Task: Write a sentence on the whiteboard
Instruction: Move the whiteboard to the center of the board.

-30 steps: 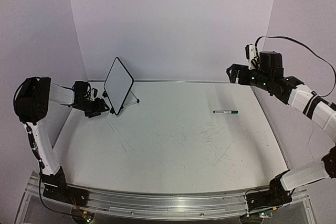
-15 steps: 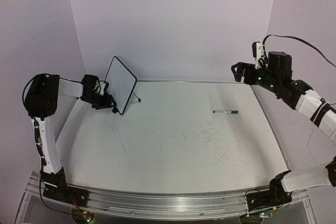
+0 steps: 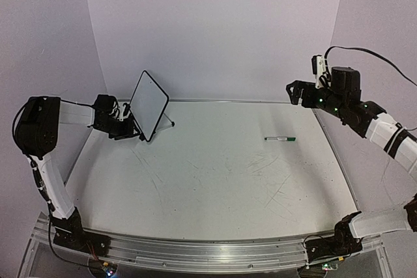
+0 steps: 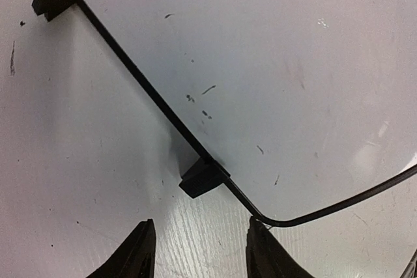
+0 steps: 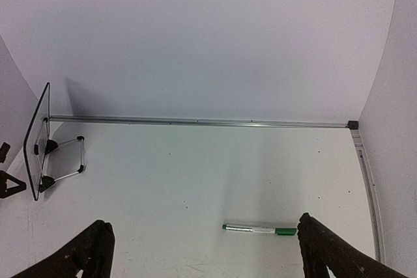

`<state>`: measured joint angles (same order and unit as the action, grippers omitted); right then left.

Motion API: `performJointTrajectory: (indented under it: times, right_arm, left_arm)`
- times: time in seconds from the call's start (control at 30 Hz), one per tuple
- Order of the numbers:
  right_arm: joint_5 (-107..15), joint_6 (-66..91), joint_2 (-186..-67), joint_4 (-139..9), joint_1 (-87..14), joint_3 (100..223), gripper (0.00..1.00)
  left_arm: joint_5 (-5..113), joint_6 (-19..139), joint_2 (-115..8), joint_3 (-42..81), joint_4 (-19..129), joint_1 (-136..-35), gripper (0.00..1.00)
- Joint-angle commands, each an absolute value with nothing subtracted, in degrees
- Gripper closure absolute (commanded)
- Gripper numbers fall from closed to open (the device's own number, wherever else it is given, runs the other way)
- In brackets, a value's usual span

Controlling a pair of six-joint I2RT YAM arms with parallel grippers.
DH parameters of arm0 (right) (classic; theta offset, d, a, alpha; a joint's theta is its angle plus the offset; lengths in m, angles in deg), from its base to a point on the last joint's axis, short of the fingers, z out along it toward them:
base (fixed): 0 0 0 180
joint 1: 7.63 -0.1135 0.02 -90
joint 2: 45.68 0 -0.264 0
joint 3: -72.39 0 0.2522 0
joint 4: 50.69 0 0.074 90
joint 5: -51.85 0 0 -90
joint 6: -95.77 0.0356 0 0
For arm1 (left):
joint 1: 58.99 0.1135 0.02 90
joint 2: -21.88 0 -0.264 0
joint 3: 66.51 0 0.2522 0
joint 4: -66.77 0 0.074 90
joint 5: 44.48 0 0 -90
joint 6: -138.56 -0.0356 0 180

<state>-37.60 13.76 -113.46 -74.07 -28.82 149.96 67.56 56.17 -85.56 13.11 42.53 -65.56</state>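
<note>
The whiteboard stands tilted at the table's back left, a small white board in a thin black frame with black feet. The sentence is out of view; the whiteboard face shows only a few small dark specks. My left gripper sits low by its bottom left corner. In the left wrist view my left gripper is open over bare table, and its right fingertip touches the frame's rounded corner. My right gripper hangs wide open high at the back right. Below my right gripper is the table with a marker on it.
A marker with a green cap lies on the table right of centre, also the marker in the right wrist view. A wire stand props the whiteboard from behind. A metal rail runs along the back edge under the wall.
My left gripper has narrowed its jaws and shifted along the whiteboard's lower left edge; the board's tilt wobbled slightly. My right arm has risen a little and turned.
</note>
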Motion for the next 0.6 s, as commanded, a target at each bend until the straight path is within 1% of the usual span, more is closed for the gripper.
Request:
performJointTrajectory:
  times: [0.0, 0.1, 0.23, 0.57]
  right_arm:
    - [-39.48, 14.54, -112.69, -70.72, -29.09, 149.1, 0.02]
    - [-39.86, 14.82, -112.65, -70.58, -29.1, 149.33, 0.02]
    - [-39.63, 14.72, -111.84, -70.51, -29.12, 148.93, 0.02]
    - [-39.84, 15.1, -111.72, -70.06, -29.1, 148.31, 0.02]
  left_arm:
    - [70.74, 55.09, -84.92, 13.16, 44.57, -65.98, 0.55]
    - [70.28, 54.44, -87.45, 14.37, 44.63, -66.05, 0.58]
    - [70.83, 53.1, -90.18, 16.34, 44.05, -66.11, 0.61]
    - [72.85, 48.94, -95.06, 20.65, 43.64, -66.95, 0.56]
